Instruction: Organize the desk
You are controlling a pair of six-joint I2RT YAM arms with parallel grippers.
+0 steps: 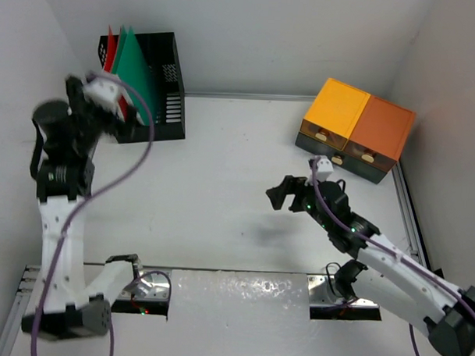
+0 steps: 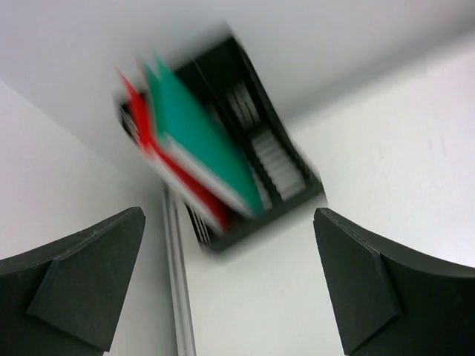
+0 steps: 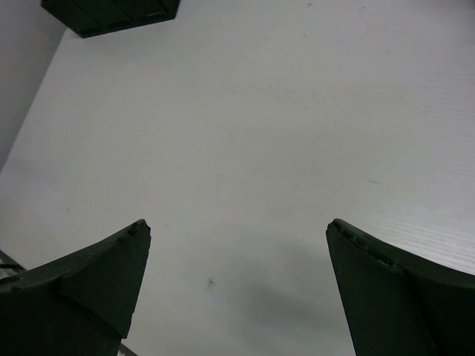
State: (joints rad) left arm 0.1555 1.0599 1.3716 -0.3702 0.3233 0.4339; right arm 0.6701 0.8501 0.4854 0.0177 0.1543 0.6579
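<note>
Left end effector (image 2: 228, 213): jaws spread wide, nothing between the pads. It is raised at the upper left of the top view, just in front of the rack (image 1: 167, 82). The left wrist picture is smeared, so fine detail there is unreliable.

Through the gap I look down at a green folder (image 2: 204, 137) leaning against a red folder (image 2: 141, 119). Both stand on edge in the rack's left compartment. My reading: they are filed, and open jaws this close suit a drop-off there.

Right end effector (image 3: 239, 222): also wide open and empty. It hangs over the bare middle of the surface (image 1: 222, 170), right of centre in the top view, pointing toward the left. I judge this a waiting pose, well apart from everything.

The surface fills the middle of the top view. The rack sits at its upper left against the wall, and the orange drawer boxes (image 1: 356, 123) at its upper right corner. Both are pushed to the back, which leaves the working area free.

View differences:
- Only the top view shows the drawer boxes and both arms together.
- The left wrist view shows the pale folder edges and the rack's slotted dividers up close.
- The right wrist view gives just a corner of the rack at its upper left and a faint speck on the surface.

Judgement: little looks left to tidy.
</note>
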